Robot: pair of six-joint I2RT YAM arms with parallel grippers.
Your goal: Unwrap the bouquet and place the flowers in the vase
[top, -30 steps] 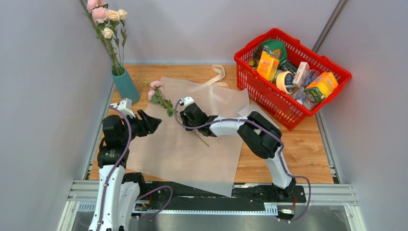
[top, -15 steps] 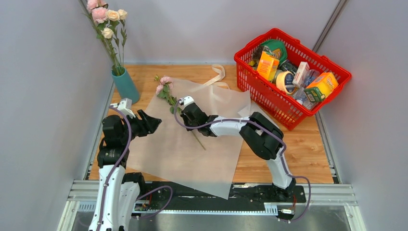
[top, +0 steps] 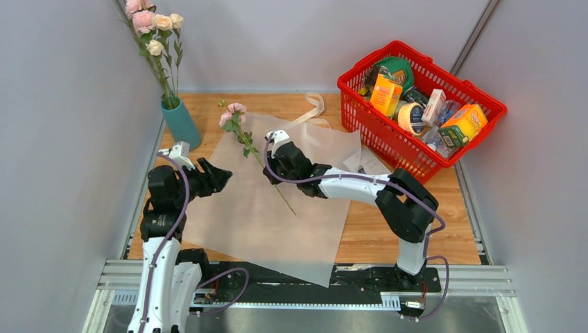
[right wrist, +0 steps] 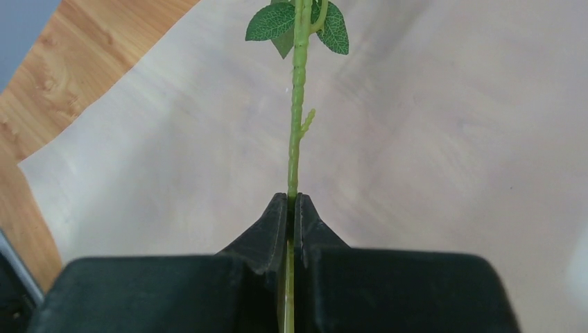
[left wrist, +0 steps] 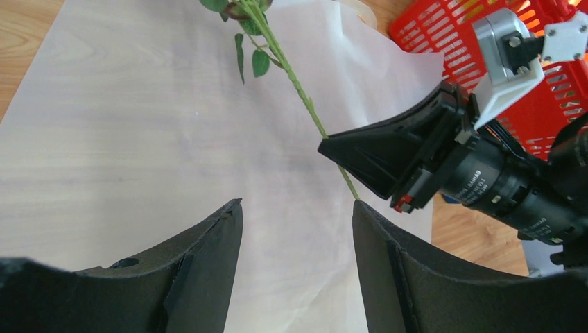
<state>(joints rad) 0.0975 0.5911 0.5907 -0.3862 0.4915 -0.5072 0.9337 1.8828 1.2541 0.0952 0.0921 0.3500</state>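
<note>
The rose [top: 243, 135] was clamped in the right gripper [top: 269, 166], whose jaws were pressed together on the thin green stem partway along it. From above, the bloom end ran out past the fingertips toward the far left. The bare lower stem trailed back on the near side of the gripper, over the paper [top: 243, 222]. Whether that lower tip touched the sheet could not be told.

In the right wrist view the stem [right wrist: 297, 104] rose straight out from between the closed tips [right wrist: 292, 201]. It was knobbly, with one small side nub and a pair of toothed green leaves higher up. The rose carried two small pink heads at the top, with a few leaves below them. The left wrist view showed the stem [left wrist: 298, 87] slanting across the sheet into the right gripper [left wrist: 326, 144].

The left gripper [top: 223, 177] hung over the left edge of the paper with its jaws spread wide and nothing between them [left wrist: 298, 208]. It pointed toward the rose but stayed apart from it.

The vase [top: 182, 123] stood upright at the far left of the table [top: 444, 222], off the paper, holding pink and cream flowers [top: 154, 24]. The rose's heads were near the vase without touching it. The paper lay opened flat, the ribbon [top: 315, 107] loose at its far edge, and a red basket [top: 395, 149] of packets sat just beside its right corner.
</note>
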